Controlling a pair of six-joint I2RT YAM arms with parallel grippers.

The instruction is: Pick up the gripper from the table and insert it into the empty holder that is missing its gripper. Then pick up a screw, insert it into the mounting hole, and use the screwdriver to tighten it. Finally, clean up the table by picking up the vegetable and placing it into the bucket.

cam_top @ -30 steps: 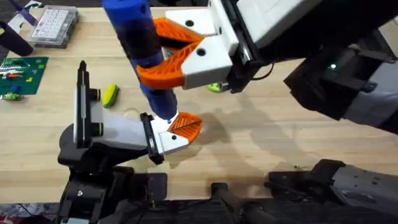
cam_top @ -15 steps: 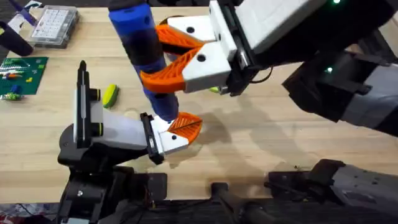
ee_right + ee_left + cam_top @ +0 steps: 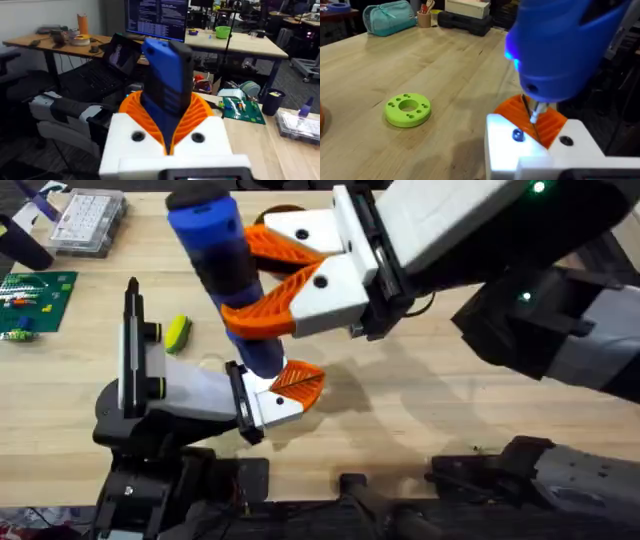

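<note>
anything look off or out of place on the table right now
Nothing looks damaged or spilled. The right gripper holds the screwdriver upright, its bit down at the white block of the gripper mounted on the holder. One stray thing is the vegetable, lying on the table beside the holder rather than in a bucket.

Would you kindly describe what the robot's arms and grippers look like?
The right gripper has orange ribbed triangular fingers on white blocks with dark screw holes, behind a white housing edged in black. The arm links are white-grey and black, carrying small green lights and a black cable.
</note>
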